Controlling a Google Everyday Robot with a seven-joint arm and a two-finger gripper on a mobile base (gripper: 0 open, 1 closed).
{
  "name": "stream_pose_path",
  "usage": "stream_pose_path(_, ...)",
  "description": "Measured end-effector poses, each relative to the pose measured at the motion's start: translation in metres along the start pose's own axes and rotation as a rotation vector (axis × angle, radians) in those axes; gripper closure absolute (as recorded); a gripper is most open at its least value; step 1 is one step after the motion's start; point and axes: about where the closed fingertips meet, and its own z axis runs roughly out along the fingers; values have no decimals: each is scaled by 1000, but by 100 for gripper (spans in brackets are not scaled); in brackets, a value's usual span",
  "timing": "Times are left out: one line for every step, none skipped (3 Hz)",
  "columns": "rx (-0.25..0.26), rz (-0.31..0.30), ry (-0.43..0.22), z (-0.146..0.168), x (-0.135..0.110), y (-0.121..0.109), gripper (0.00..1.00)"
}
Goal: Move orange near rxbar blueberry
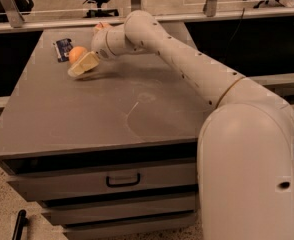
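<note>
The orange (77,53) rests on the grey table (112,114) at its far left. It lies right beside the dark blue rxbar blueberry (62,49), nearly touching the bar's right edge. My gripper (81,67) reaches in from the right on the long white arm. Its cream fingers (87,63) sit low over the table, just in front of the orange and slightly right of it. The jaws look open and hold nothing. The orange's lower right side is partly covered by the fingers.
A reddish apple (101,26) peeks out behind the arm's wrist at the table's far edge. The arm (187,64) spans the right half of the table. Drawers (122,179) are below the front edge. Office chairs stand beyond the far rail.
</note>
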Motion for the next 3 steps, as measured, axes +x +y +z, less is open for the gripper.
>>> stream_pose_path(-2,-53,15,-19,-16,1,0)
stream_pose_path(27,-121,38,-57,-42,-4,0)
stream_pose_path(94,-118,26,-125,-71,-22,0)
